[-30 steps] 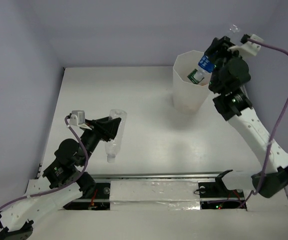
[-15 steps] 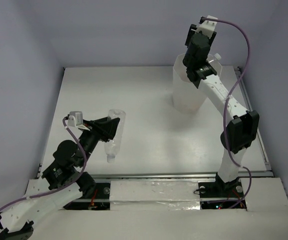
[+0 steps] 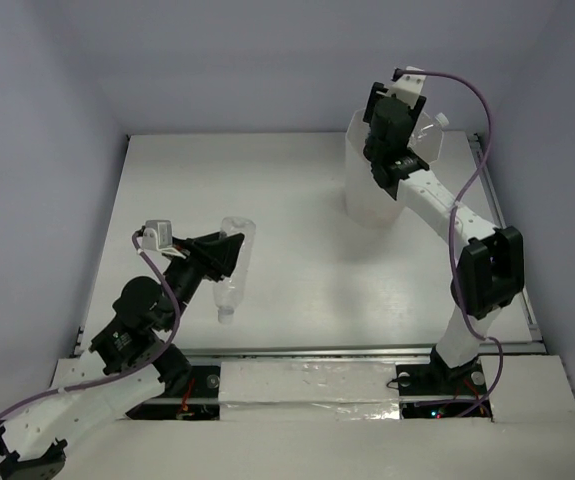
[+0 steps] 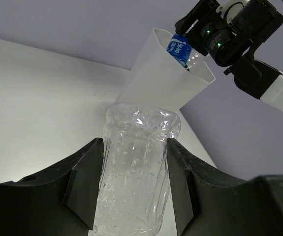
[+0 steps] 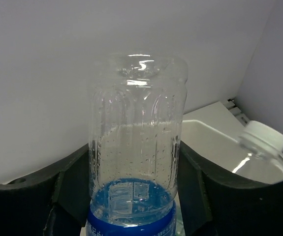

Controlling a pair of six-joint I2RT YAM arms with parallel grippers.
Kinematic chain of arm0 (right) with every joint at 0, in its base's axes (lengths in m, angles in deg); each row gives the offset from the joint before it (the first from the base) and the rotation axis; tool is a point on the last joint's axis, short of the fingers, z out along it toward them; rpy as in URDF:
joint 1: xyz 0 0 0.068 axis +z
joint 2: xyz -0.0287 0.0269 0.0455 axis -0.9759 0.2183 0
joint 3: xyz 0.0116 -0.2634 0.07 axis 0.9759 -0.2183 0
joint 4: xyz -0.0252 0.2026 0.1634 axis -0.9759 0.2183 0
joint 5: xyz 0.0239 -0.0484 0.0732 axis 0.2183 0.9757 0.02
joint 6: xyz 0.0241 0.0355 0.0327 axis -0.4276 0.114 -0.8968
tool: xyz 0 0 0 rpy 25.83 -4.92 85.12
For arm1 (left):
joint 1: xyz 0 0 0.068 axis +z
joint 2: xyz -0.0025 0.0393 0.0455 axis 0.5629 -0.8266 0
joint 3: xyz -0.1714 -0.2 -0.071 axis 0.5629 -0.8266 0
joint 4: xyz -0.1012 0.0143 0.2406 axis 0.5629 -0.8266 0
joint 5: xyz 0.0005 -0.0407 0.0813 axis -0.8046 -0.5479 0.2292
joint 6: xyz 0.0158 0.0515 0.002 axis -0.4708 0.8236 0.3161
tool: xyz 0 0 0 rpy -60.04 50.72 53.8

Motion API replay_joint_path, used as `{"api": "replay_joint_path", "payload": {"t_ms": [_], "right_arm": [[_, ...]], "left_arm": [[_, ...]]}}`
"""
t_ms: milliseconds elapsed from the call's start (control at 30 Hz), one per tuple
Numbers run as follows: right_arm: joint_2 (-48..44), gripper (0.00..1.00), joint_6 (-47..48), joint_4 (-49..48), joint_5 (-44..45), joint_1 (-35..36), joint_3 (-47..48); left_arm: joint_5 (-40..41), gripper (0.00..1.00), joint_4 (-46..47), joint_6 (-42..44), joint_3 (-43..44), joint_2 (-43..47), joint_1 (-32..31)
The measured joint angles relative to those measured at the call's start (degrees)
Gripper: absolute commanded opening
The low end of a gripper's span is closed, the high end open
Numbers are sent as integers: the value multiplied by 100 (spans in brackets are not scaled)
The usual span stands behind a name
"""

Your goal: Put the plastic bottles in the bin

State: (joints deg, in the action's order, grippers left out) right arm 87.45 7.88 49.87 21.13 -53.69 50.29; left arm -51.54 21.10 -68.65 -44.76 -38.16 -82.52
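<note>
My left gripper (image 3: 225,256) is shut on a clear, label-free plastic bottle (image 3: 232,270), held cap-down above the near-left table; the left wrist view shows it (image 4: 136,167) pinched between both fingers. The tall white bin (image 3: 372,195) stands at the far right and also shows in the left wrist view (image 4: 161,78). My right gripper (image 3: 382,110) is over the bin's rim, shut on a clear bottle with a blue label (image 5: 134,162), also seen from the left wrist (image 4: 178,48). A white-capped clear bottle (image 5: 264,142) leans out of the bin (image 5: 215,140).
The white table (image 3: 287,200) is walled by grey panels at the back and both sides. The right arm's elbow (image 3: 487,270) stands over the right part of the table. A metal rail (image 3: 317,355) runs along the near edge.
My right arm has swung from the bin's right side to over its rim, carrying the blue-labelled bottle. My left gripper and its clear bottle have barely moved.
</note>
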Motion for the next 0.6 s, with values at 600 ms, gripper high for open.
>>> {"api": "replay_joint_path", "payload": {"t_ms": [600], "right_arm": [[-1550, 93, -743, 337, -719, 74, -501]], "left_arm": [[-437, 33, 1231, 98, 238, -1314, 0]]}}
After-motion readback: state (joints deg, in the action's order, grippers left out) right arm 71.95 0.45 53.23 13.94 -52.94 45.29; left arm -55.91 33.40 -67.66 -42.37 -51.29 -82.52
